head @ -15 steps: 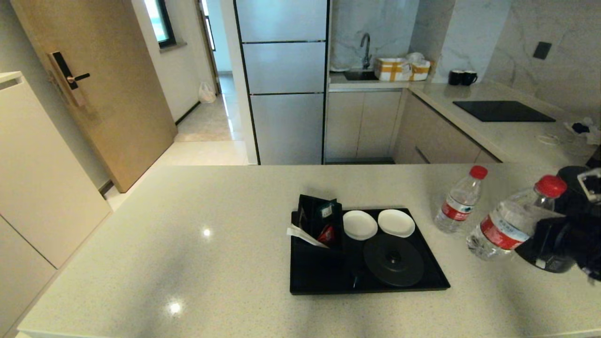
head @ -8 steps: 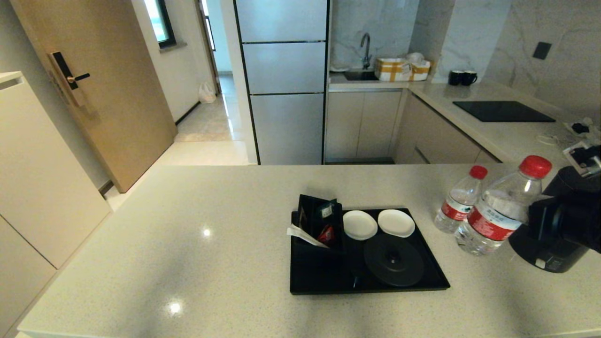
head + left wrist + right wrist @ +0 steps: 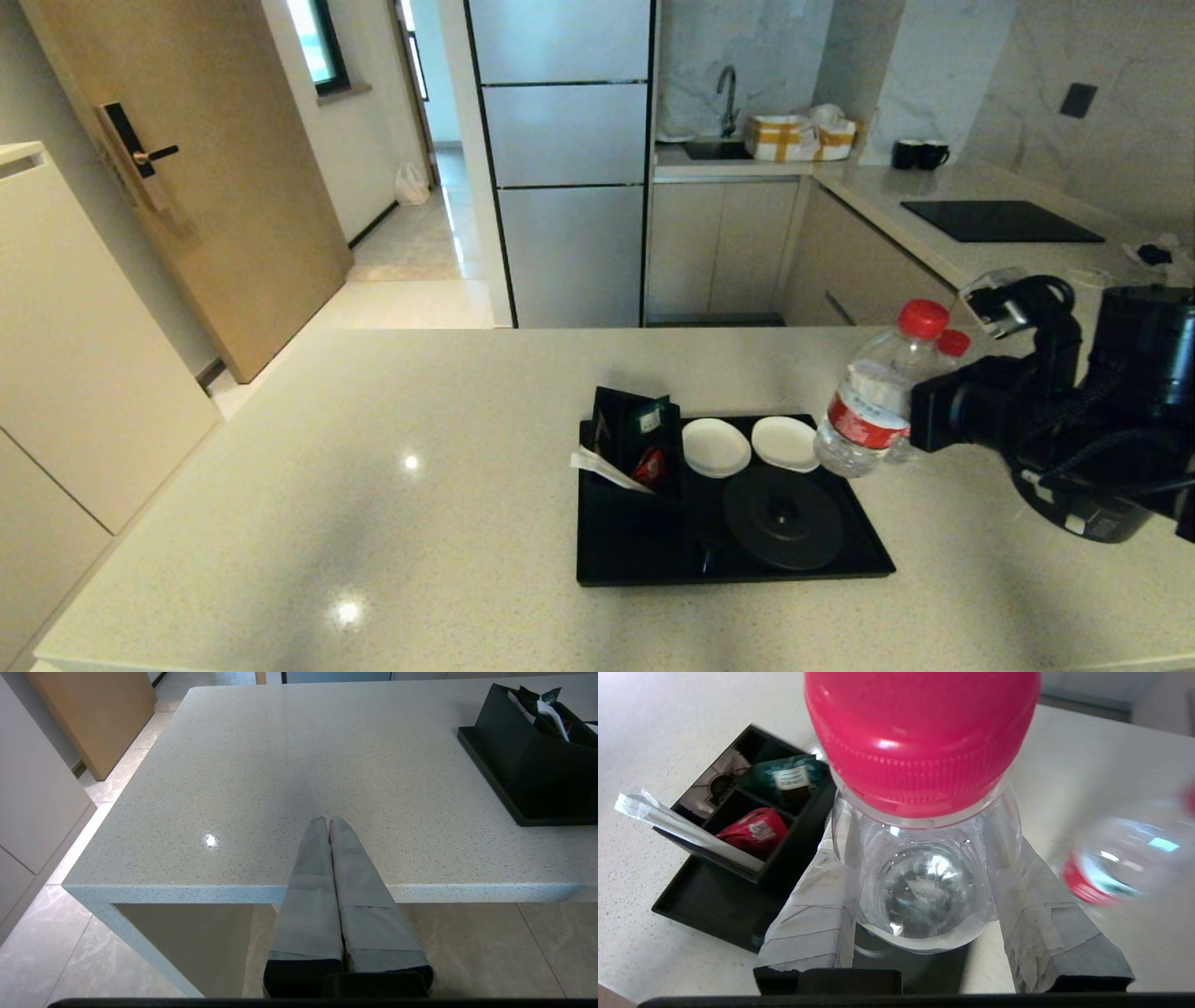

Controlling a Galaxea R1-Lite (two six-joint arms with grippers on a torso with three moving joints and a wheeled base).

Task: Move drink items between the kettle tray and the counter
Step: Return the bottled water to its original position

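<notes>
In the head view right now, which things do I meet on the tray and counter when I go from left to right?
Sachet box → first white coaster → second white coaster → held water bottle → right gripper → kettle.

In the head view the second water bottle [image 3: 950, 347] is almost wholly hidden behind the held bottle [image 3: 864, 411] and the right gripper [image 3: 920, 420]; only its red cap shows. In the right wrist view that second bottle [image 3: 1125, 858] is a blur and is cut off by the picture's edge. The kettle [image 3: 1092, 509] near the counter's right edge is mostly covered by the right arm; only its lower part shows. The held bottle's label and base are out of sight in the right wrist view. The tray [image 3: 495, 781] and the sachet box [image 3: 528, 760] are cut off in the left wrist view. The print on the sachets [image 3: 754, 830] is too small to read.
</notes>
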